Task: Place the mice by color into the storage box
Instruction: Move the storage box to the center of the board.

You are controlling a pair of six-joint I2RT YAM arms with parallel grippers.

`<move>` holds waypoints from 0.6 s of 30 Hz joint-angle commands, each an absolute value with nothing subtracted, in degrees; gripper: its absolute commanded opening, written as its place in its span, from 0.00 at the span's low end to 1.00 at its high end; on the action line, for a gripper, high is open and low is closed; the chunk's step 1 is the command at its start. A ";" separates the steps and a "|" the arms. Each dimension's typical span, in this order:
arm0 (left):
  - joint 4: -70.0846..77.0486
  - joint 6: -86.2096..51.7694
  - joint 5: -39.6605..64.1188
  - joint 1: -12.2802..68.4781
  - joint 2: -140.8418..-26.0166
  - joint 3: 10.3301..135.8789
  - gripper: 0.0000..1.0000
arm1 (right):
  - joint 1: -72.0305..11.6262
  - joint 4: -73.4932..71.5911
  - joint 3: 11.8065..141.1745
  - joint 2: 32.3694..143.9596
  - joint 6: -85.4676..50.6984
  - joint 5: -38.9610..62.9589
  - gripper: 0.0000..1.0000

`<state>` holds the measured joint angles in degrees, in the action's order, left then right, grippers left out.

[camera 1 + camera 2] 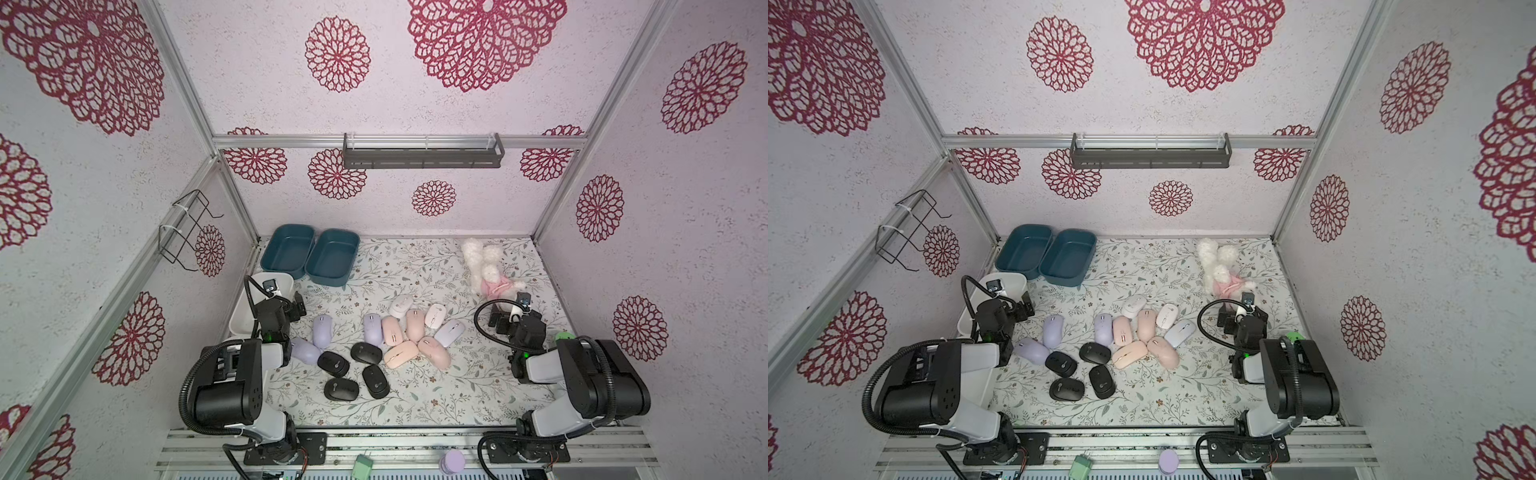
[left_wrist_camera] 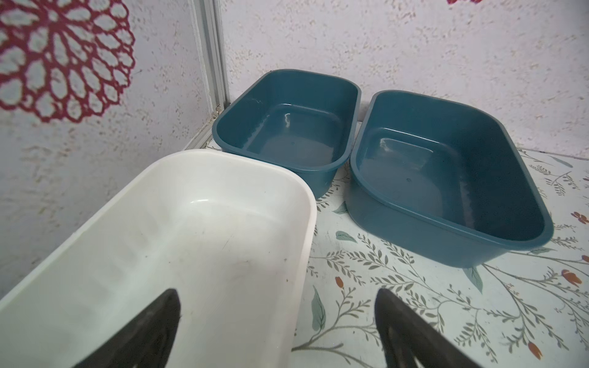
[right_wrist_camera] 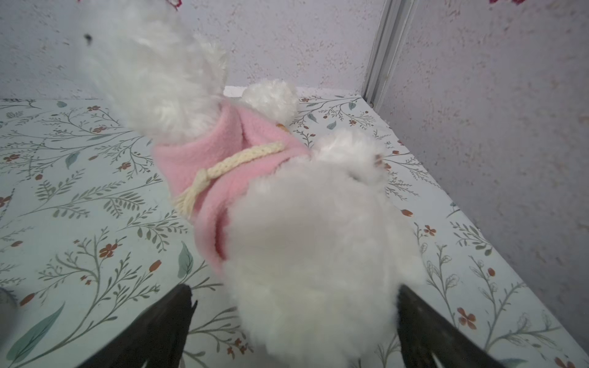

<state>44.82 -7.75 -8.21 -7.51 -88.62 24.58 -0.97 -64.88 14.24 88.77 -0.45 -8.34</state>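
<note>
Centre of tabletop: all the mice (image 1: 392,331) lie loose here and none is boxed, so I judge the sorting hasn't started.
Colour lay: already roughly grouped. The black mice (image 1: 365,353) sit nearest the front, the pink mice (image 1: 415,325) in the middle, the lilac mice (image 1: 323,330) toward the left arm and the pale mice (image 1: 435,314) behind the pinks.
Pick room: the blacks have gaps between them, so I'd expect easy finger entry. The pinks touch each other and a lilac, which I judge tight for the jaws.
Boxes: the white box (image 2: 159,255) runs along the left wall. The two teal boxes (image 2: 242,127) (image 2: 414,223) stand side by side at the back wall. All three are empty.
Box count: I see three boxes for four colours. I can't tell if a fourth is hidden under the left arm.
Left tool (image 2: 277,306): jaws wide apart and empty, hovering over the white box's rim. It's the nearer arm for drops.
Right tool (image 3: 293,290): jaws wide apart, gripping nothing. The plush toy (image 1: 482,259) has its fluffy end between the fingers in the wrist view. I can't tell if it touches them.
Edges: the white box hugs the wall and a frame post fills that corner, so there's little side clearance.
Open room: the front strip of the tabletop (image 1: 415,407) is bare. The plush takes the back right.
</note>
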 commanded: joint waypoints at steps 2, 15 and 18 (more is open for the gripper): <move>46.22 -8.32 -7.77 -7.78 -88.20 25.35 0.97 | -1.41 -67.51 14.99 87.80 0.00 -8.69 0.99; 46.30 -8.09 -8.04 -7.65 -88.15 25.36 0.97 | -1.42 -67.46 15.06 87.80 0.00 -8.61 0.99; 46.24 -8.09 -8.06 -7.65 -88.22 25.38 0.97 | -1.41 -67.50 15.08 87.80 -0.06 -8.61 0.99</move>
<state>44.84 -8.16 -8.21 -7.55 -88.62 24.58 -0.97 -64.88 14.24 88.77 -0.45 -8.34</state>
